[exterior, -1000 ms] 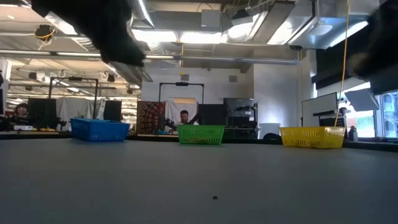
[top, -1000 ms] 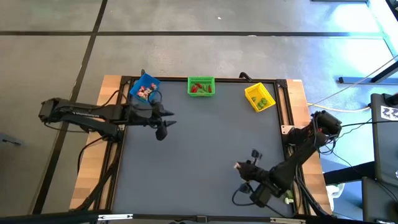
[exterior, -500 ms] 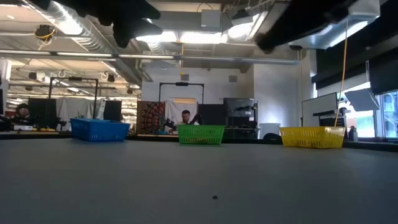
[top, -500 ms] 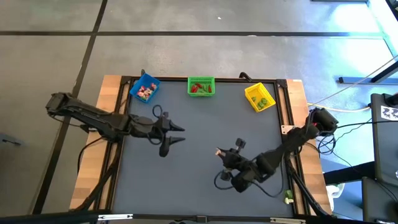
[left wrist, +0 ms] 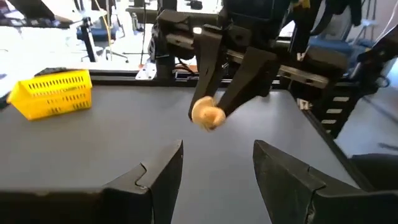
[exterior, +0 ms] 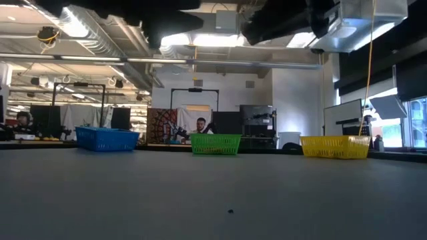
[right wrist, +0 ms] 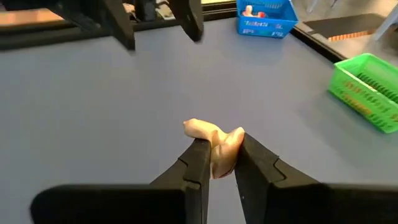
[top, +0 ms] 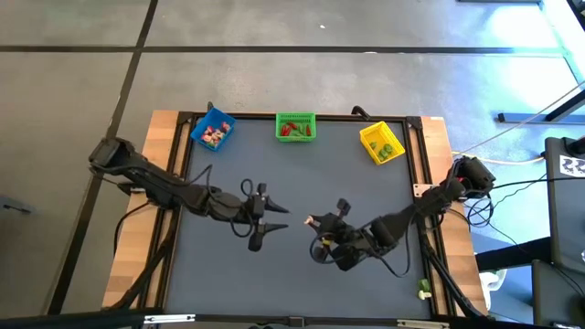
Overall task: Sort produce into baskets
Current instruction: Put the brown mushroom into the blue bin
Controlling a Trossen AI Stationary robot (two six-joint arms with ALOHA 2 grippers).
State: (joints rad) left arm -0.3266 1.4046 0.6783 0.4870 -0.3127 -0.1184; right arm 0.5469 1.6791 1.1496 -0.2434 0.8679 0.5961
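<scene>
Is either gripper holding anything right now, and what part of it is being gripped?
The right gripper pinches a pale whitish produce piece by its near end, the rest sticking out past the fingertips. The left gripper is open and empty.

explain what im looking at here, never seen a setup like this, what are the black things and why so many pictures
The black things are two robot arms at a grey table, each ending in a two-finger gripper. The pictures are one moment seen from four cameras: one overhead, one at table-top height, and one on each arm's wrist.

At the far edge stand three small baskets: a blue basket, a green basket and a yellow basket, each with small toy produce inside.

The right gripper pinches a small whitish toy piece above mid-table. The left gripper faces it with its fingers open, holding nothing; its wrist camera shows the same piece in the other arm's fingers.
</scene>
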